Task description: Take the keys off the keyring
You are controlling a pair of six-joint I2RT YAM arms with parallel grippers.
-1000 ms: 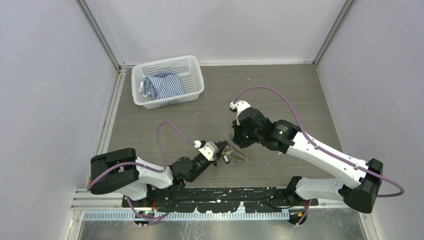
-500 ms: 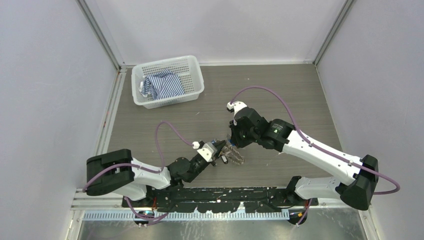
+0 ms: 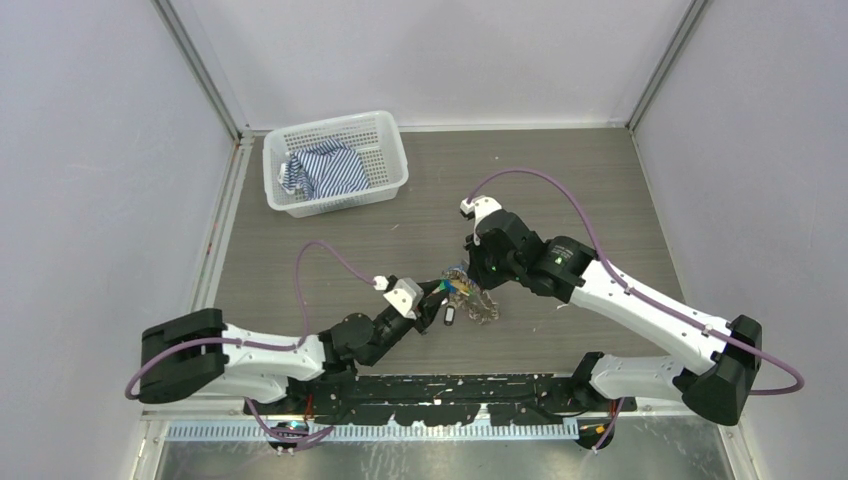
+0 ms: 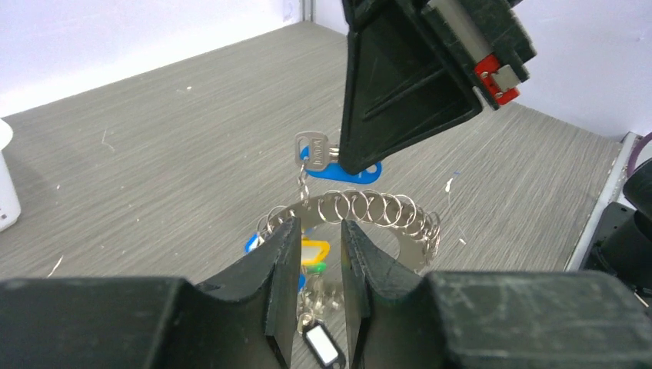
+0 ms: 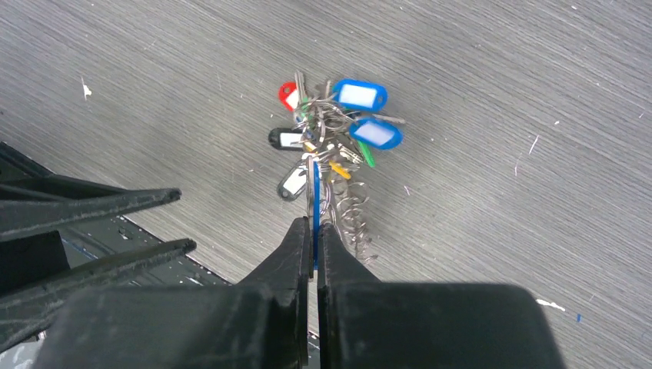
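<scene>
Two arms met over the near middle of the grey table (image 3: 560, 180). Far off at the back left stood a white mesh basket (image 3: 395, 150) with a striped cloth (image 3: 325, 168) in it, well apart from the grippers.

Low on the left, the left gripper (image 4: 319, 224) had its fingers apart, with the tips right at the keyring (image 4: 361, 207). Whether the pads touched the metal could not be told. A yellow tag (image 4: 311, 250) showed through the gap between the fingers.

The keyring sat between the two grippers, its band strung with a row of small split rings. The keys (image 5: 323, 146) were bunched together with it, with blue, red and green tags and two dark-framed ones spread around them. Whether the lowest tags rested on the table could not be told.

On the right, the right gripper (image 5: 314, 224) pointed down at the bunch, its fingers pressed together on a blue-tagged key (image 4: 311, 147). The key's silver head stuck up just beside the fingertip, and a small ring linked it to the keyring.
</scene>
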